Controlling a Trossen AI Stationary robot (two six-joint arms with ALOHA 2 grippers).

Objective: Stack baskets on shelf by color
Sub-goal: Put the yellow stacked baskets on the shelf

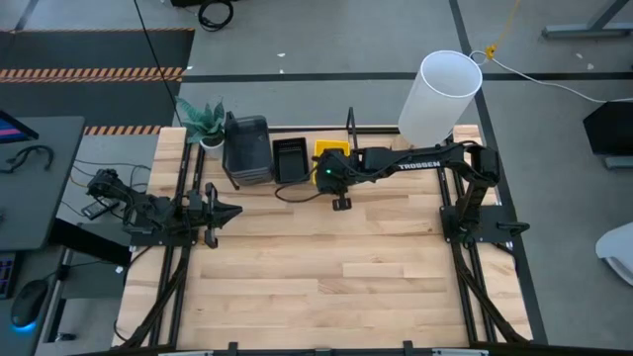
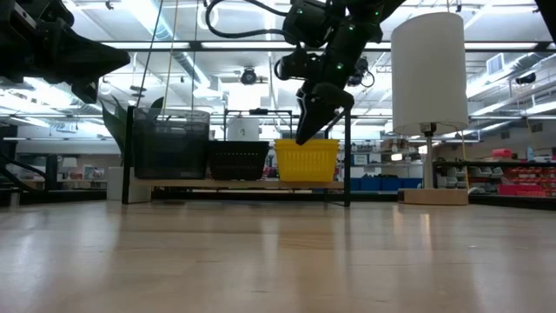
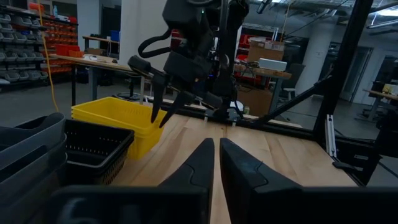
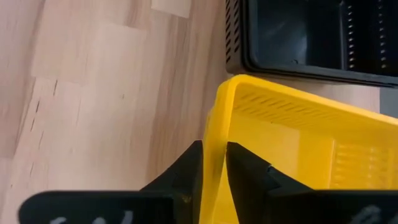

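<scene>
Overhead and wrist views of the stacking task at the placement of a yellow basket. The shelf (image 1: pixel 396 132) lies along the 12 o'clock edge of the table (image 1: pixel 326 267); on it, read from 9 o'clock toward 3 o'clock, stand a pile of grey baskets (image 1: pixel 245 148), the black baskets (image 1: pixel 291 158) and the yellow baskets (image 1: pixel 331 150), each group just beside the next. The right gripper (image 4: pixel 214 163) reaches in from the 3 o'clock side and sits at the yellow stack; its wrist view shows the two fingers drawn narrow on either side of the basket's wall, one inside and one outside, so it is judged to be pinching the rim. The level view places that gripper (image 2: pixel 314 117) at the stack's upper edge, with the yellow stack (image 2: pixel 306 161) resting on the shelf board. The left gripper (image 3: pixel 214 163) waits at the 9 o'clock edge of the table, fingers nearly together and holding nothing. The step in hand appears to be seating or releasing the top yellow basket: good practice would be to confirm that it nests squarely in the one beneath, open the fingers only enough to free the wall, and lift straight up, since a sideways pull could drag the light stack against the black baskets. A tall white cylinder (image 1: pixel 440 97) stands at about 1 o'clock, beyond the arm.
</scene>
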